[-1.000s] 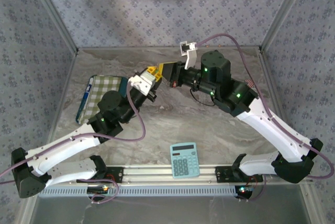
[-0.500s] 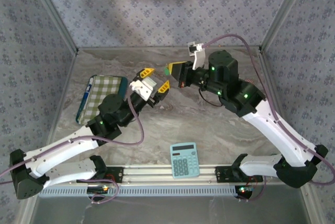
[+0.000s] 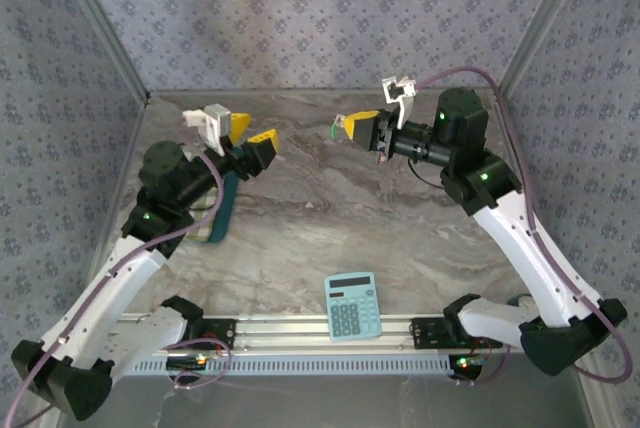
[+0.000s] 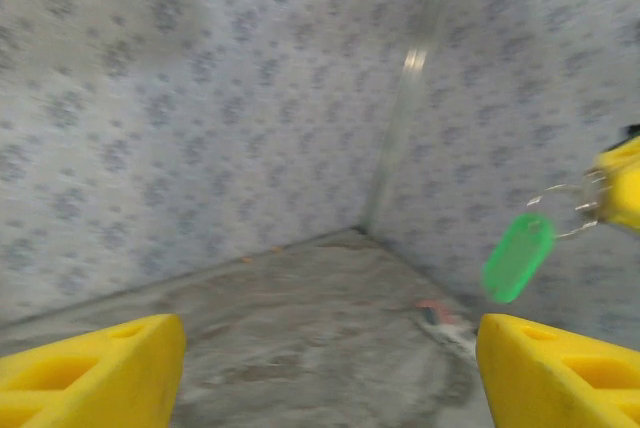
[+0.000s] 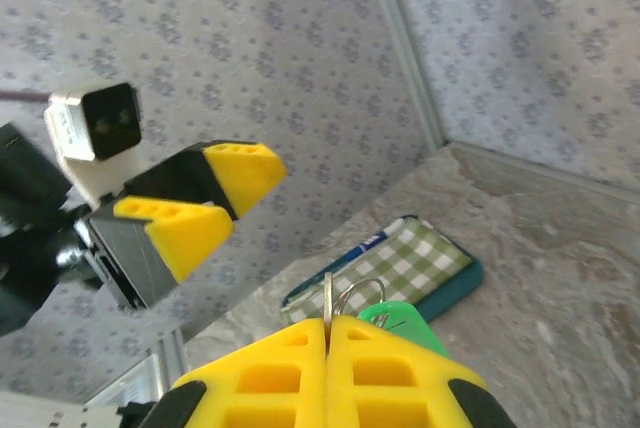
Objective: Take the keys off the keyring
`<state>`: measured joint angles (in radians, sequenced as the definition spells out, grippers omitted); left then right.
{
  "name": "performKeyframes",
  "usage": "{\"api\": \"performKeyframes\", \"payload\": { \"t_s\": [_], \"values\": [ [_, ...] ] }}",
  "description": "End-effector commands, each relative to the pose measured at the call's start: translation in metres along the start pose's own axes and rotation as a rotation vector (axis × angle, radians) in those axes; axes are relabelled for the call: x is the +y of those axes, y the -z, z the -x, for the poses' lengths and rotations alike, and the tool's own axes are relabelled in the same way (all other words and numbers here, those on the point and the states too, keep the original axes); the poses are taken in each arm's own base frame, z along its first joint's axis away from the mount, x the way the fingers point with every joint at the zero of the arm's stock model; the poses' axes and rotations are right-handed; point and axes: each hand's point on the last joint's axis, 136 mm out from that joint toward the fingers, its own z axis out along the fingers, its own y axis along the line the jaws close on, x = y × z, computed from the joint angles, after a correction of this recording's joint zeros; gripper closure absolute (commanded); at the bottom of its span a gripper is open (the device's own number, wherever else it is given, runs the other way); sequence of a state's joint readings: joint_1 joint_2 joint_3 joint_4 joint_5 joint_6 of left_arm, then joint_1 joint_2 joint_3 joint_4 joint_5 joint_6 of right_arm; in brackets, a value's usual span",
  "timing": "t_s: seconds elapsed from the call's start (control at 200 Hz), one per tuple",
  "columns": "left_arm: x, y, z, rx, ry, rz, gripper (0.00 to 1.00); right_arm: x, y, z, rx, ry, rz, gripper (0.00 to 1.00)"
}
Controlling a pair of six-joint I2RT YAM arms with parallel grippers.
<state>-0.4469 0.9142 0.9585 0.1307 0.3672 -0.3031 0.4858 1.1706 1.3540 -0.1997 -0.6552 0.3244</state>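
Now: right jaws pinch the keyring point(image 5: 352, 298) aloft, left jaws spread and empty

Yellow right jaws are pressed together on the keyring, a thin wire loop poking out of the seam between them. A key tag shows as one small bright green piece hanging off that loop, in the air above the far middle of the bench point(image 3: 330, 218), touching nothing else; single keys not tellable. The left jaws stand wide with nothing between them, well apart from the green piece and facing it. Also a calculator point(image 3: 351, 305) at the near edge and a checked pouch point(image 5: 400, 258) on the left side of the bench, both uninvolved. Handling, my guess: very light, green piece stiff and smooth, free to swing and twist on the loop, so likely to slip or turn away if nudged. Wire loop looks springy, thin, hard to pinch. Best hold looks like the flat faces of the green piece, at its free lower end, with the right side as the anchor
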Motion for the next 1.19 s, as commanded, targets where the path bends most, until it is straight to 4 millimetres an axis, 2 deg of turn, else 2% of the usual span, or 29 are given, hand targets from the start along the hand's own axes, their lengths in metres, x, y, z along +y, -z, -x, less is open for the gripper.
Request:
{"api": "performKeyframes", "payload": {
  "t_s": [0.0,0.11,0.24,0.49,0.66,0.96,1.149,1.189],
  "values": [
    [-0.052,0.009,0.014,0.070,0.147,-0.353,0.24,0.036,-0.001,0.007,-0.008,0.098,0.253,1.00],
    [-0.067,0.008,0.015,0.130,0.160,-0.469,0.25,0.050,-0.004,0.003,0.023,0.117,0.356,1.00],
    [-0.080,0.007,0.015,0.166,0.167,-0.573,0.25,0.054,-0.009,-0.002,0.055,0.096,0.425,1.00],
    [-0.099,0.003,0.010,0.215,0.150,-0.671,0.23,0.069,-0.012,-0.006,0.081,0.090,0.516,1.00],
    [-0.110,-0.002,0.006,0.243,0.140,-0.717,0.24,0.072,-0.014,-0.007,0.087,0.082,0.526,1.00],
    [-0.116,-0.005,0.007,0.240,0.124,-0.735,0.38,0.070,-0.016,-0.010,0.102,0.066,0.524,1.00],
    [-0.118,-0.006,0.008,0.239,0.116,-0.740,0.61,0.067,-0.017,-0.010,0.103,0.059,0.514,1.00],
    [-0.118,-0.005,0.009,0.240,0.111,-0.739,0.63,0.066,-0.017,-0.010,0.101,0.059,0.510,1.00]
  ]
}}
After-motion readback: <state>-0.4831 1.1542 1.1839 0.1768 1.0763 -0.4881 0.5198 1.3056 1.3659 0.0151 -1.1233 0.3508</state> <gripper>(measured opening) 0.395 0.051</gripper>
